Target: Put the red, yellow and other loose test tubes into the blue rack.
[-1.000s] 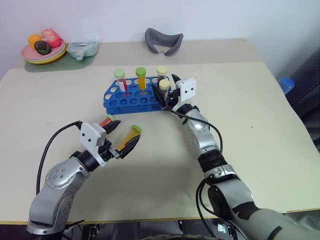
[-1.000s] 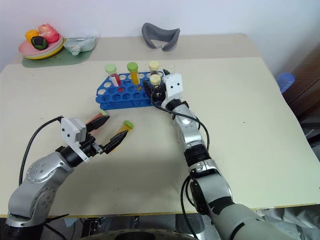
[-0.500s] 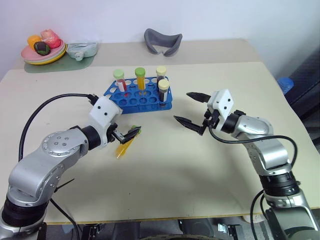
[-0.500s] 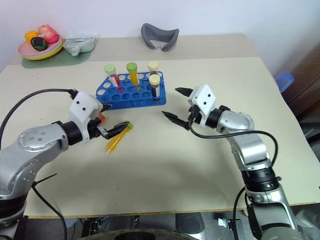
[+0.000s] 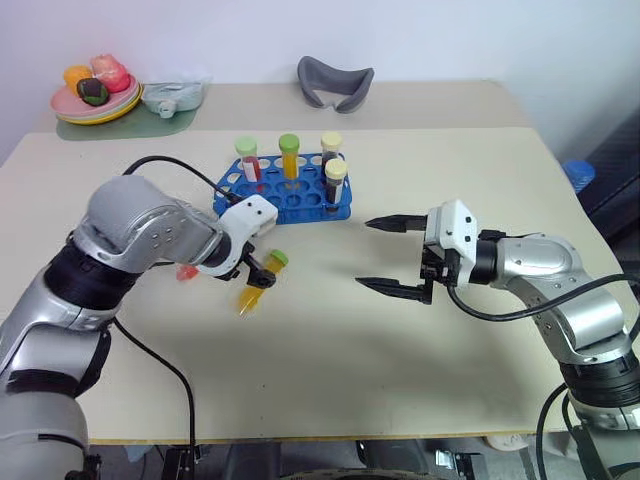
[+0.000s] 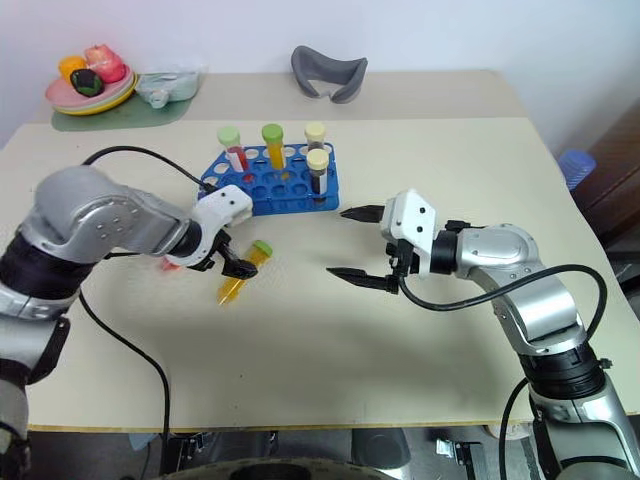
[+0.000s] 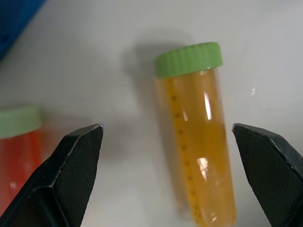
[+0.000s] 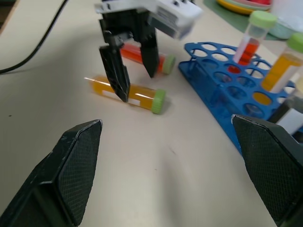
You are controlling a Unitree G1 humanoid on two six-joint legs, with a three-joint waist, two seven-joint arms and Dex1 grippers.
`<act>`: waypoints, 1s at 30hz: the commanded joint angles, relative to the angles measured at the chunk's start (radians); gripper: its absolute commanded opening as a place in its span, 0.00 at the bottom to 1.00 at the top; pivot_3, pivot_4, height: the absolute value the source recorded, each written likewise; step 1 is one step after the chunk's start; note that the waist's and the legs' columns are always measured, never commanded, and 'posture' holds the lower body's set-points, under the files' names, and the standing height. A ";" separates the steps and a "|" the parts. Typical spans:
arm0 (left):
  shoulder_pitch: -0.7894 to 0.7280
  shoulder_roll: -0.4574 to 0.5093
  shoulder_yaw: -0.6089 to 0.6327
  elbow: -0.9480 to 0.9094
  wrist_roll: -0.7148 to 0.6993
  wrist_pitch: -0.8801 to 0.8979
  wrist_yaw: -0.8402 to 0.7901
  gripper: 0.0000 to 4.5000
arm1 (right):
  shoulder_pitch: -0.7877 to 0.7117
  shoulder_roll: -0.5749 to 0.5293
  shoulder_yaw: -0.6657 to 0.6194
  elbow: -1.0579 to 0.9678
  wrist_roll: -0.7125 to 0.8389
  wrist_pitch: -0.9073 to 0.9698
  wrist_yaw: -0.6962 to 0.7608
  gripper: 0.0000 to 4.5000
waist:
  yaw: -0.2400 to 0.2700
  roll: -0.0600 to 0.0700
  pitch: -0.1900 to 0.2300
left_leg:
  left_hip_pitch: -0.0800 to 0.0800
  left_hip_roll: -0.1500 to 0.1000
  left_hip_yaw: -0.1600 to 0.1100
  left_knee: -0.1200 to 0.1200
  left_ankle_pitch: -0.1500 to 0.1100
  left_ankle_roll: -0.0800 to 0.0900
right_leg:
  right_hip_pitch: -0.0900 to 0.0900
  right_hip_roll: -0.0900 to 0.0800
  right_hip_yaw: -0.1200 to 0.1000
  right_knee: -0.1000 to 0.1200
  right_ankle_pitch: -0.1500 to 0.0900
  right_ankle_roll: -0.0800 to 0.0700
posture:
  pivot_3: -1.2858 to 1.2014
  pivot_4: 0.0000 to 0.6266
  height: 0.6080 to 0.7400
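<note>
Yellow-orange tube point(image 7: 196, 137) between wide left hand point(image 5: 262, 268) fingers; right hand point(image 5: 385, 255) equally wide.

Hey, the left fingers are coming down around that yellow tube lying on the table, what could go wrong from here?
1. The yellow-orange tube lies flat between the open left gripper fingers; an off-centre close may roll it away.
2. The red tube lies right beside it, so a finger could knock or pinch it too.
3. The blue rack already holds four upright tubes; a tilted insertion might bump them.
</note>
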 commanded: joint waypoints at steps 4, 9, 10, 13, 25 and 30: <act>-0.075 -0.044 -0.073 0.056 -0.154 0.008 0.198 1.00 | 0.037 0.001 -0.007 -0.079 0.008 -0.006 -0.008 0.99 | 0.008 0.000 0.000 | 0.000 0.000 0.000 0.000 0.000 -0.001 | 0.000 0.000 0.000 0.000 0.000 0.000 | 0.52 0.24 1.00; -0.085 -0.055 -0.116 0.083 -0.274 0.008 0.383 1.00 | 0.051 0.009 -0.004 -0.099 0.013 0.005 -0.023 0.99 | 0.007 0.000 0.000 | 0.000 0.000 0.000 0.001 0.000 -0.001 | 0.000 0.000 0.000 0.000 0.000 0.000 | 0.52 0.24 1.00; -0.087 -0.058 -0.118 0.097 -0.305 0.008 0.419 1.00 | 0.051 0.010 -0.003 -0.100 0.015 0.006 -0.024 0.99 | 0.007 0.000 0.000 | 0.000 0.000 0.000 0.001 0.001 -0.001 | 0.000 0.000 0.000 0.000 0.000 0.000 | 0.52 0.24 1.00; -0.098 -0.065 -0.125 0.143 -0.401 0.008 0.517 1.00 | 0.048 0.013 0.003 -0.100 0.016 0.007 -0.024 0.99 | 0.008 0.000 0.000 | 0.000 0.000 0.000 0.001 0.001 -0.001 | 0.000 0.000 0.000 0.001 0.000 0.000 | 0.52 0.24 1.00; -0.092 -0.092 -0.096 0.269 -0.661 0.008 0.847 0.29 | 0.034 0.032 0.021 -0.094 0.010 0.008 -0.030 1.00 | 0.006 0.000 -0.001 | 0.001 0.000 0.000 0.001 0.001 -0.002 | 0.000 0.000 0.001 0.002 0.000 0.000 | 0.52 0.24 1.00; -0.080 -0.106 -0.071 0.289 -0.705 0.003 0.930 0.29 | 0.033 0.036 0.023 -0.094 0.010 0.009 -0.031 1.00 | 0.006 0.000 -0.001 | 0.001 0.000 0.000 0.001 0.002 -0.003 | 0.000 0.000 0.001 0.002 0.000 0.000 | 0.52 0.24 1.00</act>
